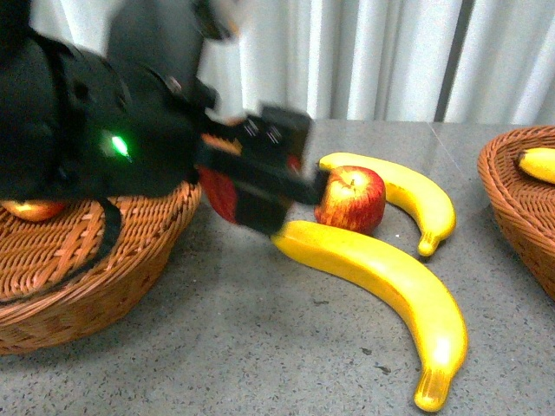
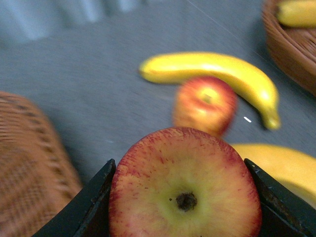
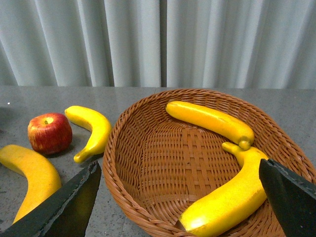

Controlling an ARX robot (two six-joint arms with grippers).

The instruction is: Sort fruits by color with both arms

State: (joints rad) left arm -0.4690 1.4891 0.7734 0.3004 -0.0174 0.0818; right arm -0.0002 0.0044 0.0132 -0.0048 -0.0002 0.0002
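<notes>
The robot's left gripper (image 2: 178, 165) clamps a glossy red-and-yellow apple (image 2: 185, 192) just beside the brown wicker basket on the left (image 1: 104, 269), where one red apple (image 1: 33, 209) already lies. The right gripper (image 3: 177, 192) hangs empty, fingers spread wide, over the right wicker basket (image 3: 148, 163), which holds two yellow bananas (image 3: 210, 121). One loose apple (image 1: 351, 198) and two long bananas (image 1: 381, 286) wait on the grey tabletop (image 1: 260, 355), unsorted.

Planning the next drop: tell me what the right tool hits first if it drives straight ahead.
Probably the curtain behind the table; the open right tool points level, out over the wicker basket. Depth is unclear.
</notes>
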